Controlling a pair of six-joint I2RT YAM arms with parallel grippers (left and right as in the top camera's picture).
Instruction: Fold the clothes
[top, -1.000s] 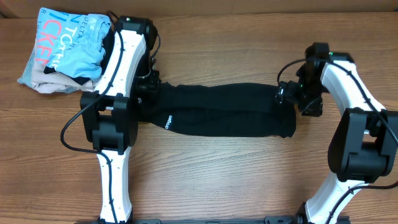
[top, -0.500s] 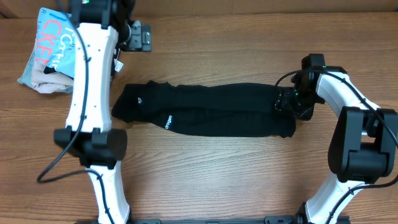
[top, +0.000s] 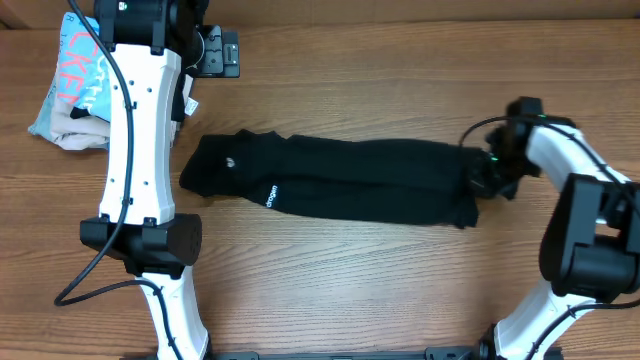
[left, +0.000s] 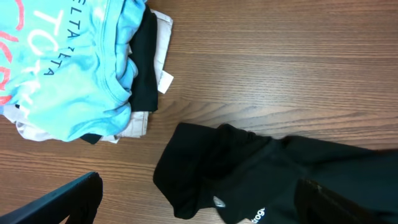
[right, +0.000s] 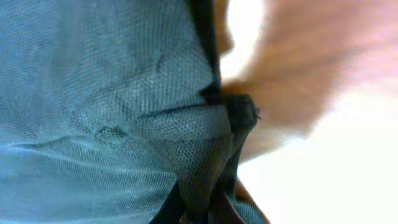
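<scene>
Black shirt (top: 340, 185) looked limp, soft and light, and seemed best taken at its ends. Right gripper (top: 480, 180) pinched the right end. Left gripper (top: 218, 55) hung spread, holding nothing.

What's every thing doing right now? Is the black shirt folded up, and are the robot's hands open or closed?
black shirt: folded into a long strip, lying flat, one end pinched.
left gripper: open, holding nothing, away from the shirt.
right gripper: shut on the end of the black shirt.
clothes pile: folded and stacked, nothing touching it.
</scene>
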